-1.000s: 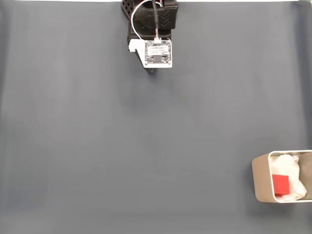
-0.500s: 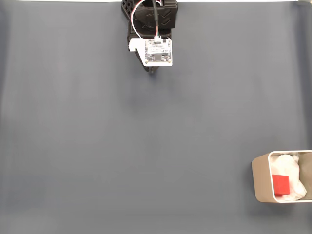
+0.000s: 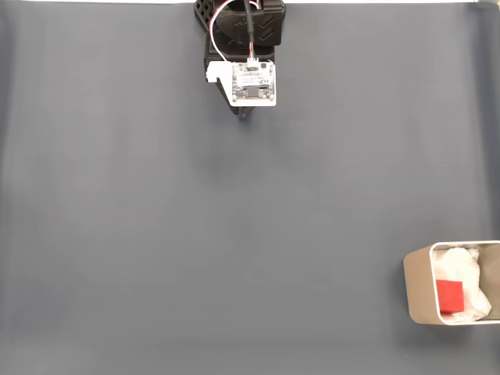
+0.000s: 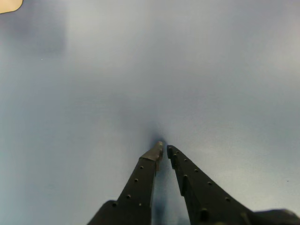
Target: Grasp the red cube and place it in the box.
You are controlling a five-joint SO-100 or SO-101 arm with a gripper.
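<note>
Inside the rounded beige box (image 3: 418,289) sits the red cube (image 3: 450,297); the black studded hand (image 4: 164,149) is pinched empty.

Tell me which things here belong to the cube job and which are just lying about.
Part of the job:
red cube, already inside the box
box, at the fixed view's lower right
gripper, jaws nearly closed, holding nothing

Just there:
white crumpled lining in the box
grey table surface

Cube (image 3: 449,295): bright red, plain. Box (image 3: 419,285): beige walls, white lining. Mat (image 3: 195,250): plain grey-blue. Gripper (image 4: 164,149): black.
</note>
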